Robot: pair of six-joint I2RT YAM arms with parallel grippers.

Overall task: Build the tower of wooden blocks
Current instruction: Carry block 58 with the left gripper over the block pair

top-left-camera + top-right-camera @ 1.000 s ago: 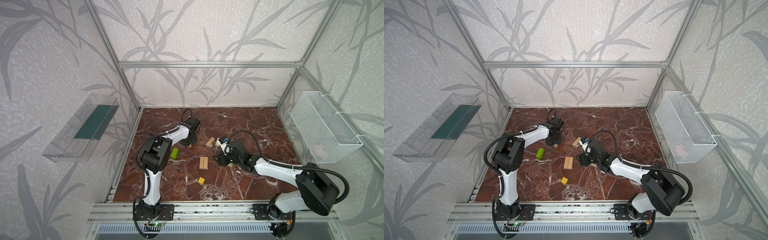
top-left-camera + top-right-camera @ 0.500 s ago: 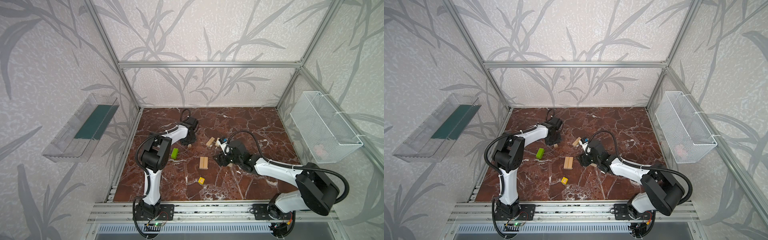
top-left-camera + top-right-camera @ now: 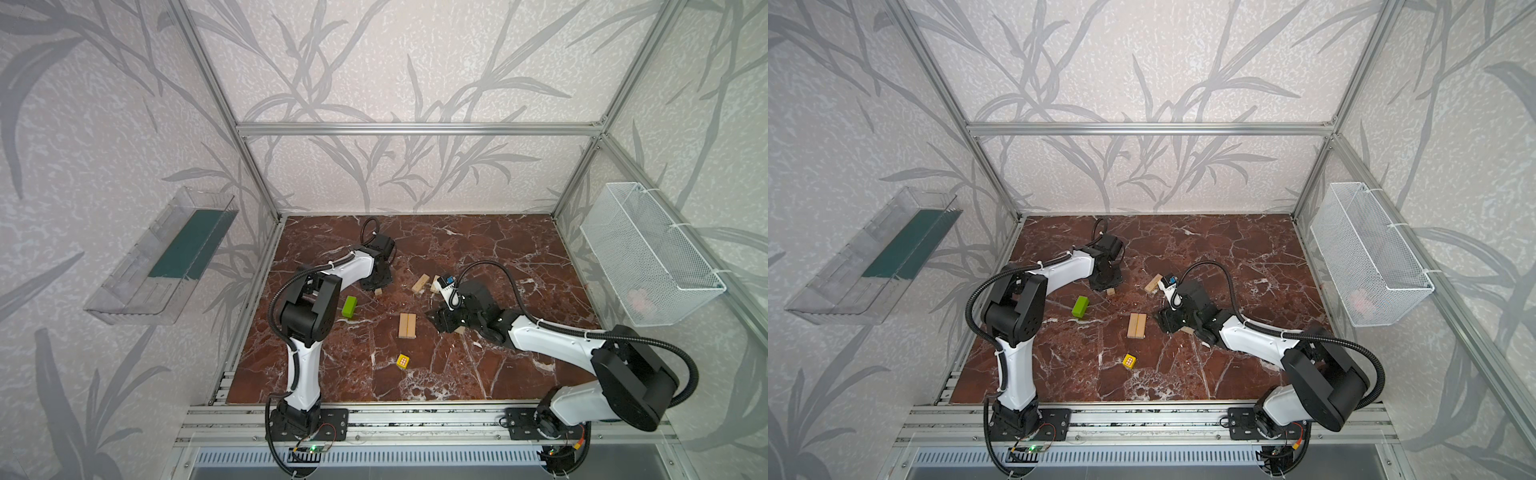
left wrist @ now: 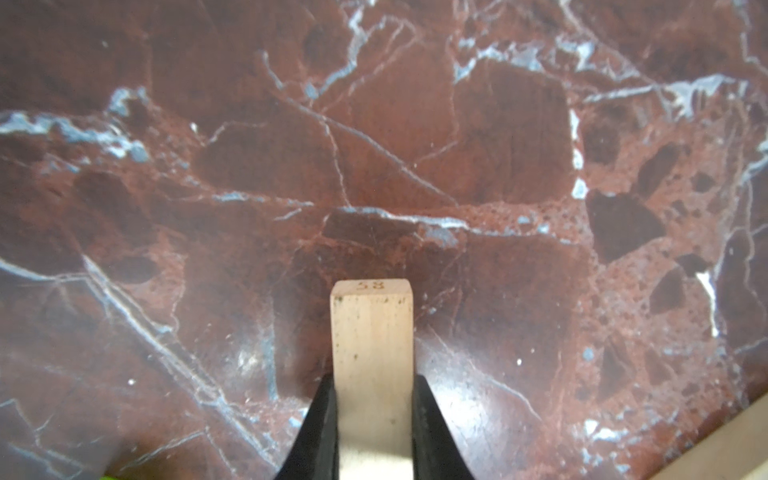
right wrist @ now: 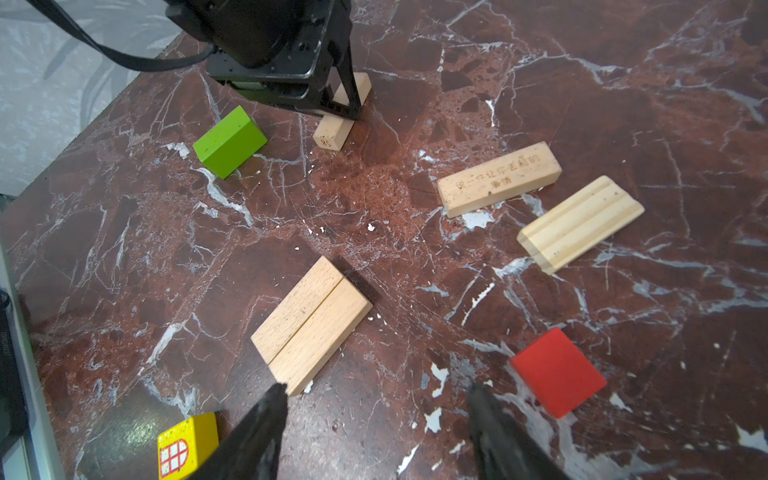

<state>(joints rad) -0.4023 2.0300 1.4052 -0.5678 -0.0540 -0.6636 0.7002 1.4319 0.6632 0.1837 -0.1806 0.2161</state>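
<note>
The left claw [image 4: 372, 388] stood clamped across the narrow sides of a pale bar [image 4: 372, 332]. Its black fingers [image 4: 316, 428] pressed flat on either flank, and the bar's stamped end stuck out ahead of the tips. Gripping it the short way looked sensible: the long faces stayed free, so the bar could be set flush beside or across another one. From the right wrist camera the bar seemed to lie flat on the table [image 5: 623, 83] under that claw (no gap showed beneath it), so I judged it gripped but not yet lifted.

The right claw [image 5: 378, 390] hung low over the table with its fingers well apart and nothing between them. Just ahead of it lay a pair of pale bars [image 5: 311, 320], long sides touching, with one fingertip very near the pair's closest corner. That pair read as the tower's bottom layer (the only blocks squared up together), and in both top views it lay between the two claws.

A red cube [image 5: 557, 372] sat just beside the right claw's other finger. A yellow cube [image 5: 187, 444] with a window mark sat off to the opposite side. Farther ahead, an engraved bar [image 5: 498, 178] and a ridged pale block [image 5: 579, 224] lay loose at odd angles, near each other but apart. A green bar [image 5: 230, 141] rested near the left claw. The open claw probably waited there to steady the base or take the nearest cube (only a guess)
</note>
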